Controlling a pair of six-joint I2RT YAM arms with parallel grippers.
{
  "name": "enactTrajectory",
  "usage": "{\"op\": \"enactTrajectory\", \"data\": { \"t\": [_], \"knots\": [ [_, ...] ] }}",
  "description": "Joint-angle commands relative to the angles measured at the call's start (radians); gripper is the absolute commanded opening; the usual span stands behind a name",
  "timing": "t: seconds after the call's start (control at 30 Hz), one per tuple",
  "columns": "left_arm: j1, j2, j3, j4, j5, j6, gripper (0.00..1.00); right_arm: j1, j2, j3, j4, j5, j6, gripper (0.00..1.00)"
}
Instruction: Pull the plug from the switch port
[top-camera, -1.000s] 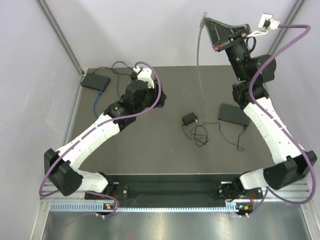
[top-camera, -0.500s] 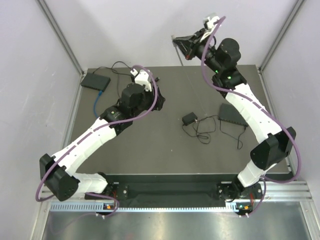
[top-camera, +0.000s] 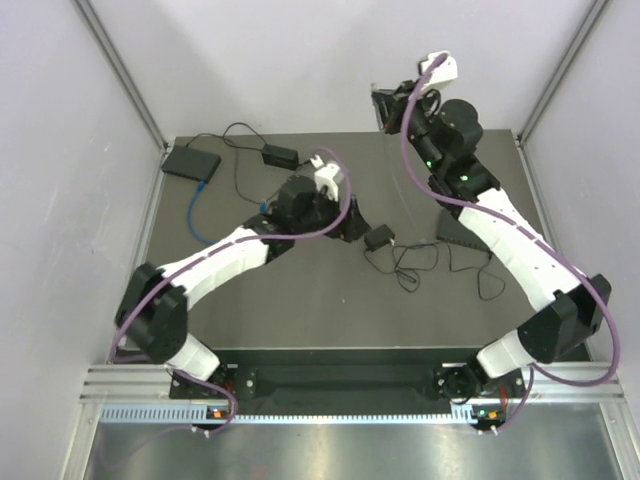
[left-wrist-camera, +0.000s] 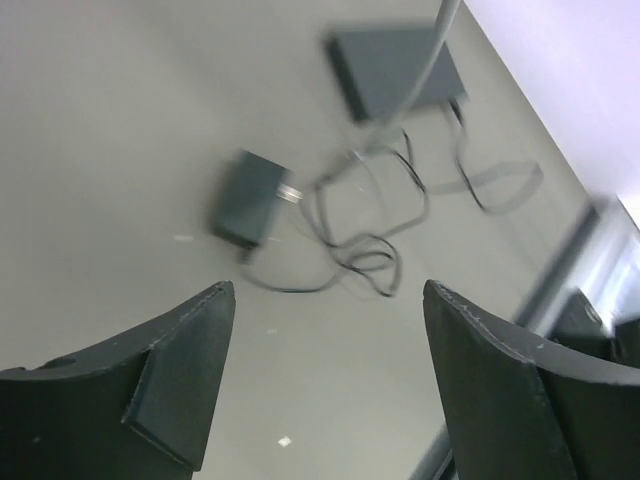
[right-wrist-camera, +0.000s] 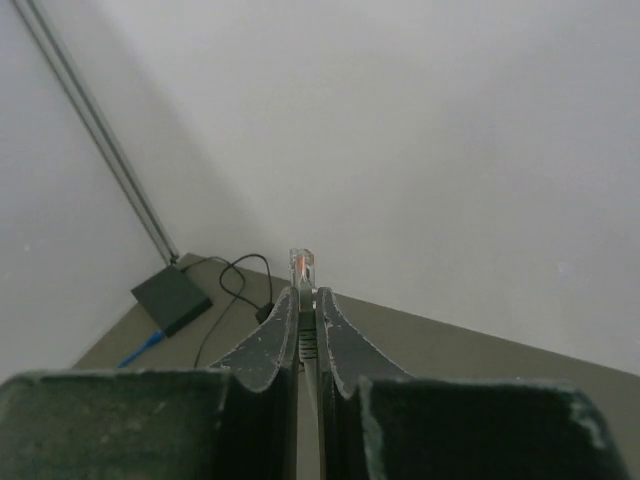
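Right gripper (right-wrist-camera: 307, 300): fingers pinched tight on the clear plug (right-wrist-camera: 302, 263), whose tip pokes out just past the fingertips. In the overhead view this gripper is raised high toward 1 o'clock, well apart from the table (top-camera: 300, 290).

Left gripper (left-wrist-camera: 322, 292): jaws wide, holding nothing, hovering well above the table, near the power adapter (left-wrist-camera: 250, 205) only as seen from overhead.

Switch (left-wrist-camera: 395, 85) lies toward 3 o'clock on the table. The grey cable (left-wrist-camera: 425, 60) rises in front of it; motion blur hides the ports.

Judgement: plug looks clear of the port.

Handling, judged:
1. Plug is light, hard, smooth plastic, so slippery.
2. Latch tab is thin and likely brittle.
3. Cable is limp and adds little drag.
4. Best hold is the plug body's flat sides, not the cable.

A 2nd box (top-camera: 192, 162) sits at 10 o'clock.
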Motion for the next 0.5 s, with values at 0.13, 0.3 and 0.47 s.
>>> {"op": "enactTrajectory", "data": {
  "t": [0.13, 0.3, 0.47],
  "knots": [
    [-0.076, 0.206, -0.034, 0.358, 0.199, -0.004, 0.82, -0.060, -0.186, -0.002, -0.076, 0.111, 0.221, 0.00],
    [-0.111, 0.322, 0.005, 0.457, 0.197, 0.105, 0.84, -0.207, -0.264, -0.048, -0.093, -0.062, 0.408, 0.00],
    [-0.133, 0.402, -0.012, 0.621, 0.199, 0.215, 0.86, -0.273, -0.289, -0.070, -0.072, -0.193, 0.491, 0.00]
  ]
}}
